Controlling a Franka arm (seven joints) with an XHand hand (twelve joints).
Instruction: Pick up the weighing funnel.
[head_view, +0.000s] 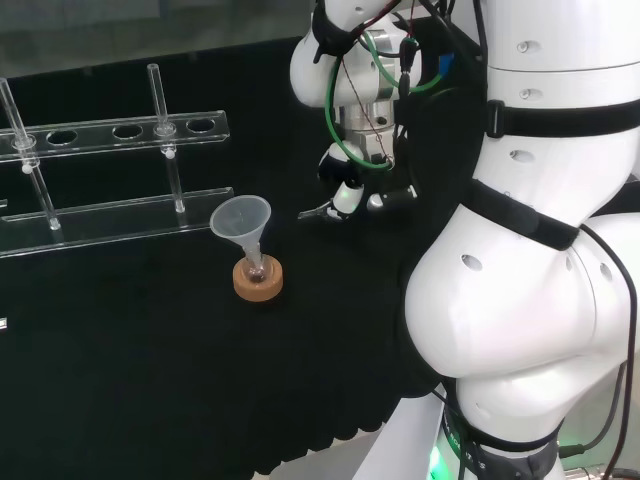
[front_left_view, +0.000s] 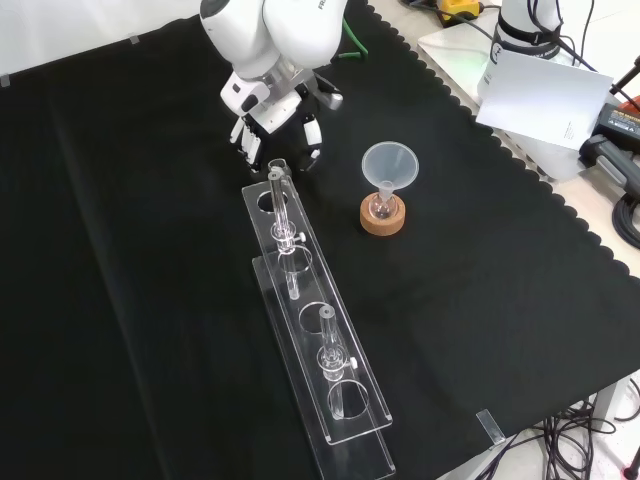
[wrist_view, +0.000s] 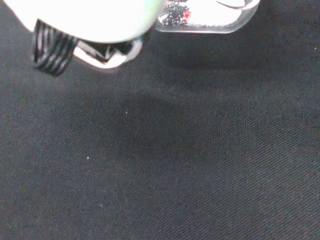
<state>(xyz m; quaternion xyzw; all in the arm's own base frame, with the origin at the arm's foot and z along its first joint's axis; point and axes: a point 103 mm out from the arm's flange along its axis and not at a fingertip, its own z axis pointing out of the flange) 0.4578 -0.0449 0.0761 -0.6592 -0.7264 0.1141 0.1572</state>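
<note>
Black cloth covers the table. Head view: my robot hand hangs at two o'clock from the funnel. Front view: it sits at ten o'clock from that funnel, at the clear rack's twelve o'clock end. Wrist view: a clear piece, probably the weighing funnel, lies close against it. I cannot tell whether I hold it.

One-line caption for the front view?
Hand near far end of clear rack; funnel in flask on cork ring, black cloth.
</note>
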